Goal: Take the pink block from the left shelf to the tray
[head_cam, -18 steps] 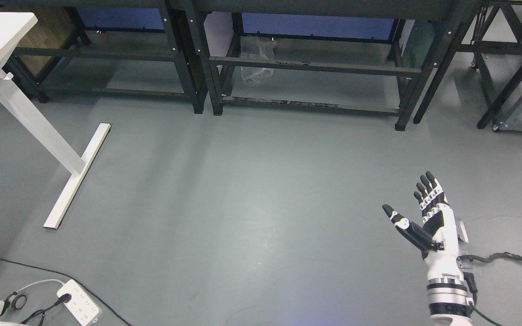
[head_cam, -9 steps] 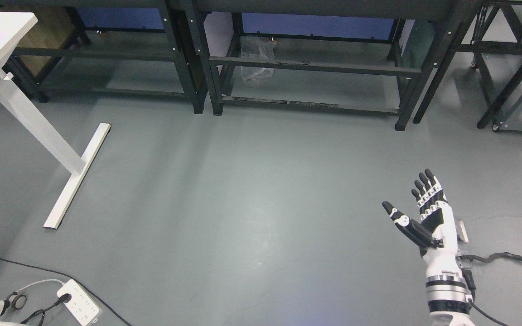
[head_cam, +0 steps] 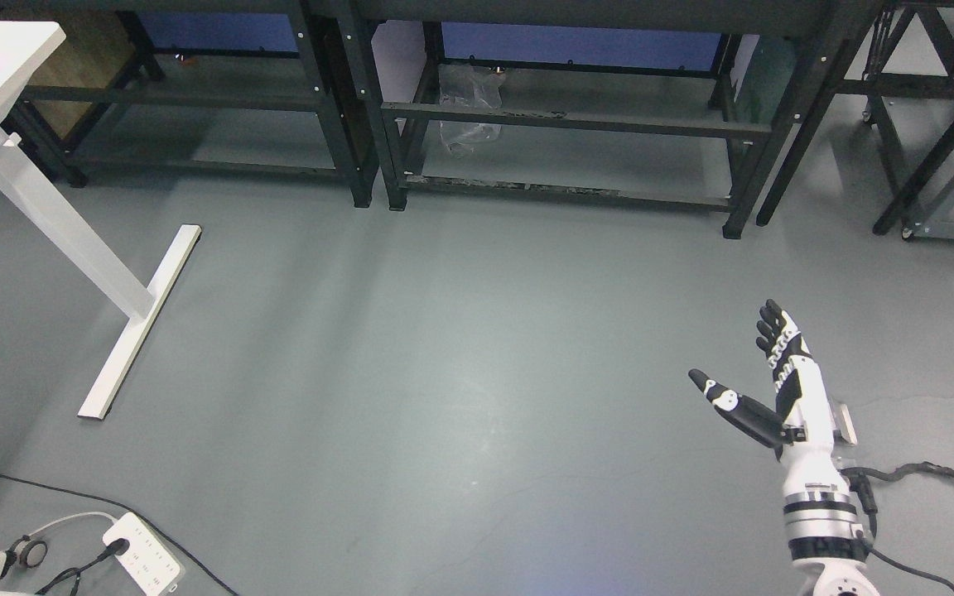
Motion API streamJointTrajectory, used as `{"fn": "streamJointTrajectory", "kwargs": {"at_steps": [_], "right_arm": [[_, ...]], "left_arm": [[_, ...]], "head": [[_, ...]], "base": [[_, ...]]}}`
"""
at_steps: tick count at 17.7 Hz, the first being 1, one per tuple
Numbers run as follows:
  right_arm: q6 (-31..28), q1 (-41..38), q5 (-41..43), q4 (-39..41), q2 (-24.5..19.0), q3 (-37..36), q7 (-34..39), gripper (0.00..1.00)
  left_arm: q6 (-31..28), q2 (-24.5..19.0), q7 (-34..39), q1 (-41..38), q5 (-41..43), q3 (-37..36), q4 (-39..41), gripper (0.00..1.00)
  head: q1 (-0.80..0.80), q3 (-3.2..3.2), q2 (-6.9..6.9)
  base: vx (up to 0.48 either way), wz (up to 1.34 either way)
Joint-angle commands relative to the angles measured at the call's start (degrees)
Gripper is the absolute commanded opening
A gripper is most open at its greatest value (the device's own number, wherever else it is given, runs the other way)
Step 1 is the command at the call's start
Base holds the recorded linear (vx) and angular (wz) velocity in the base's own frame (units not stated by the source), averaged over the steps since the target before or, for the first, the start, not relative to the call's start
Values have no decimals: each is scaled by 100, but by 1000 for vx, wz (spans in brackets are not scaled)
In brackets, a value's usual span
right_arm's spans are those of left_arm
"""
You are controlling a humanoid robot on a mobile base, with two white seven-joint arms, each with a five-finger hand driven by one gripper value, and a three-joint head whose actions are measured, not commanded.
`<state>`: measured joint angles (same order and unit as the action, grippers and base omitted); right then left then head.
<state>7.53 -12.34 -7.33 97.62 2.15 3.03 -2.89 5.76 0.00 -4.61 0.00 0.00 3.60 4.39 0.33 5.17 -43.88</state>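
Our right robot hand (head_cam: 775,389) hangs over the floor (head_cam: 460,348), fingers straight, thumb splayed, grasping nothing; we see no pink block.

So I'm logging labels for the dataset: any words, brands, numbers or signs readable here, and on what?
None can be read.
Power strip: no legible print.
Right hand: open, no lettering.
Black shelves and white table: no labels or signs show.

Grey smooth matt floor (head_cam: 460,331); black matt metal shelf frames (head_cam: 568,124); crinkled clear plastic bag (head_cam: 464,108); glossy white plastic power strip (head_cam: 144,563); white-black glossy plastic right hand (head_cam: 779,389).
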Motion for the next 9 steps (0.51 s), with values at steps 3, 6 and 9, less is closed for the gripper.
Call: {"fn": "streamJointTrajectory", "kwargs": {"at_steps": [3, 6, 9], "right_arm": [[-58, 74, -2748, 20, 322, 4, 51, 99], [248, 100, -2757, 81, 365, -48, 34, 99], [223, 144, -3726, 81, 383, -57, -63, 96]], "left_arm": [[4, -100, 4, -53, 9, 0, 0, 100], [4, -100, 4, -53, 9, 0, 0, 100], [4, -100, 4, -53, 9, 0, 0, 100]], "head": [[0, 0, 0], [0, 0, 0], [0, 0, 0]], "base": [[27, 0], [44, 4], [42, -2]]}}
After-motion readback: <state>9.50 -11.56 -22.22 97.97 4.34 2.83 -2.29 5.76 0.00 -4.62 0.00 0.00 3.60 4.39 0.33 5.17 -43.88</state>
